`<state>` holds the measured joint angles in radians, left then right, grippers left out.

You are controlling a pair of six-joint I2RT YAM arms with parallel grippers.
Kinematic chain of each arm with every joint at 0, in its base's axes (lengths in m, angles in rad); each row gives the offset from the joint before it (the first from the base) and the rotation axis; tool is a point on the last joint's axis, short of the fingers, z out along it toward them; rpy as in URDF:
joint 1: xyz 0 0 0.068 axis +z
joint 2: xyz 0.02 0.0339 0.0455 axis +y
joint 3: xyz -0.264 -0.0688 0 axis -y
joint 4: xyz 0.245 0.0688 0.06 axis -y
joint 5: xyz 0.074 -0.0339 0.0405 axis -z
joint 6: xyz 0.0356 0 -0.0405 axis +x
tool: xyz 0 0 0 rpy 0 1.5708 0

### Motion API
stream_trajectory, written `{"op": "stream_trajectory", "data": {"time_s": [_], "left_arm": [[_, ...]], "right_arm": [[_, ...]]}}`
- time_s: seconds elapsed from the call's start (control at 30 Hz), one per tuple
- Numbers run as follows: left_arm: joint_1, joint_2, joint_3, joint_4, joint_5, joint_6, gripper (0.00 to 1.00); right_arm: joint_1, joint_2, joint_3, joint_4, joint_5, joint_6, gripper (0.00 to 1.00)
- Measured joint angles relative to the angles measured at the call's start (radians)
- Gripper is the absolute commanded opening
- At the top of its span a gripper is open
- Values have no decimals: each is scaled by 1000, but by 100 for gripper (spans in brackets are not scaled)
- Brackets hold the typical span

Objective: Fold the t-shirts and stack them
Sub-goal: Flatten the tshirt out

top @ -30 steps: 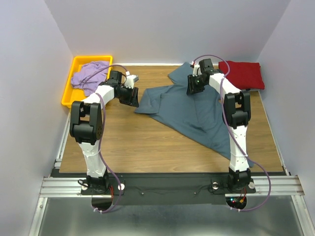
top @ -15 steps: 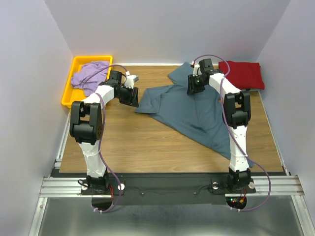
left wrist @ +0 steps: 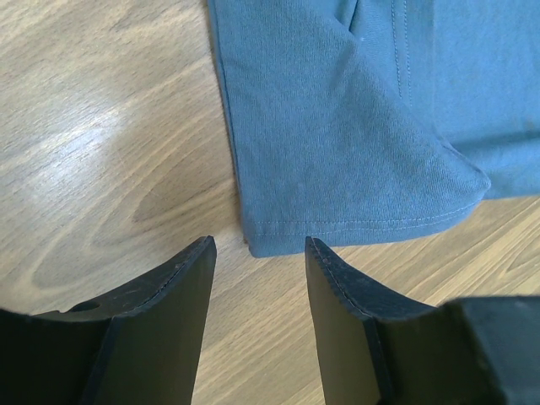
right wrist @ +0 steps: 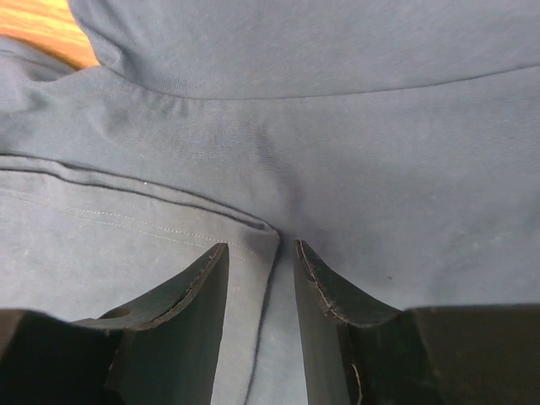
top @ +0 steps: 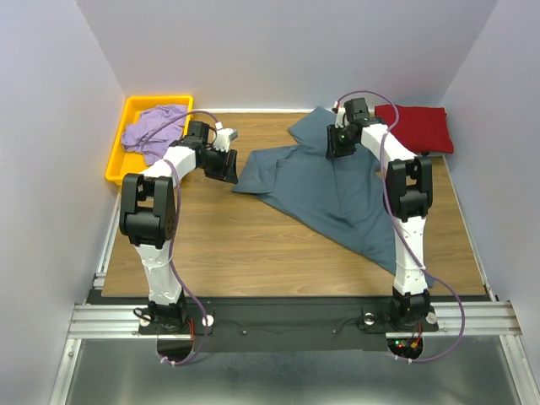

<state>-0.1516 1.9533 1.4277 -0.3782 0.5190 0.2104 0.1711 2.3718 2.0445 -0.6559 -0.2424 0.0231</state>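
Note:
The slate blue-grey t-shirt [top: 329, 190] lies spread out, partly folded over, on the wooden table. My left gripper [top: 226, 165] is open at the shirt's left sleeve; in the left wrist view the sleeve's hem corner [left wrist: 253, 246] lies right at the gap between the fingertips of the gripper [left wrist: 257, 253]. My right gripper [top: 340, 143] is open and low over the shirt's far part; in the right wrist view a folded edge [right wrist: 268, 234] runs between its jaws [right wrist: 260, 251]. The dark red t-shirt [top: 415, 126] lies folded at the back right. The lavender t-shirt [top: 152, 128] lies crumpled in the tray.
The yellow tray [top: 116, 160] stands at the back left corner. Bare wood [top: 228, 245] lies in front of the shirt. White walls close in the back and both sides. The arm bases stand on the rail [top: 295, 316] at the near edge.
My right gripper has shifted slightly to the right and back over the blue-grey shirt. The left arm and the shirts have not moved.

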Motion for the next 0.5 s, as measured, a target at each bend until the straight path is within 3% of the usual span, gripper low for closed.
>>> {"op": "stream_trajectory", "data": {"time_s": [0.5], "left_arm": [[0,0,0,5,0,0,57]], "right_arm": [[-6,-18,0,0,-28,5,37]]}}
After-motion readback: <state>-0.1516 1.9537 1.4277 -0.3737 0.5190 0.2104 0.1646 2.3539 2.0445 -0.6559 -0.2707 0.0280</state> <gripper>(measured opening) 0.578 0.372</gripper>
